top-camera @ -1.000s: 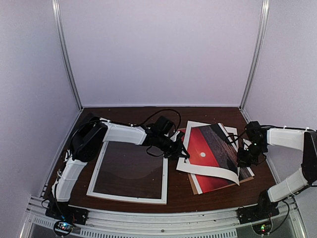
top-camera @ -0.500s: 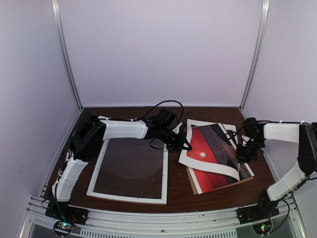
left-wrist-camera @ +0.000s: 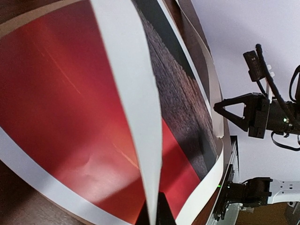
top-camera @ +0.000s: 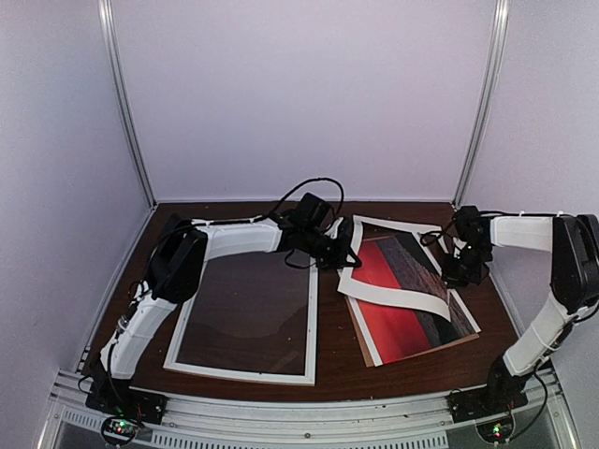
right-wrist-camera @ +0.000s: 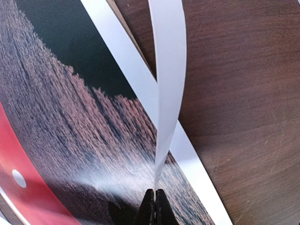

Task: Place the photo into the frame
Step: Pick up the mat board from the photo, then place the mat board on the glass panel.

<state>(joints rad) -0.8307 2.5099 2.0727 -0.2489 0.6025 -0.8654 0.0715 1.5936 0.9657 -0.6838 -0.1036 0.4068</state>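
The photo (top-camera: 412,329), red sky over dark sea, lies flat right of centre; it fills much of the left wrist view (left-wrist-camera: 56,93) and the left part of the right wrist view (right-wrist-camera: 56,122). The white frame (top-camera: 245,372) lies flat at the left. A wide-bordered white paper mat (top-camera: 401,300) bows up above the photo. My left gripper (top-camera: 343,254) is shut on the mat's left edge, pinching a white strip (left-wrist-camera: 136,117) at its tips (left-wrist-camera: 157,213). My right gripper (top-camera: 465,271) is shut on the mat's right edge, the strip (right-wrist-camera: 168,70) rising from its tips (right-wrist-camera: 154,206).
A brown backing board (top-camera: 368,353) shows under the photo's near edge. The dark wooden table (top-camera: 337,360) has white walls at the back and both sides. Cables loop over the left wrist (top-camera: 309,187).
The left gripper has shut on the mat's left edge. Both grippers have moved toward the back wall, lifting the mat higher off the photo.
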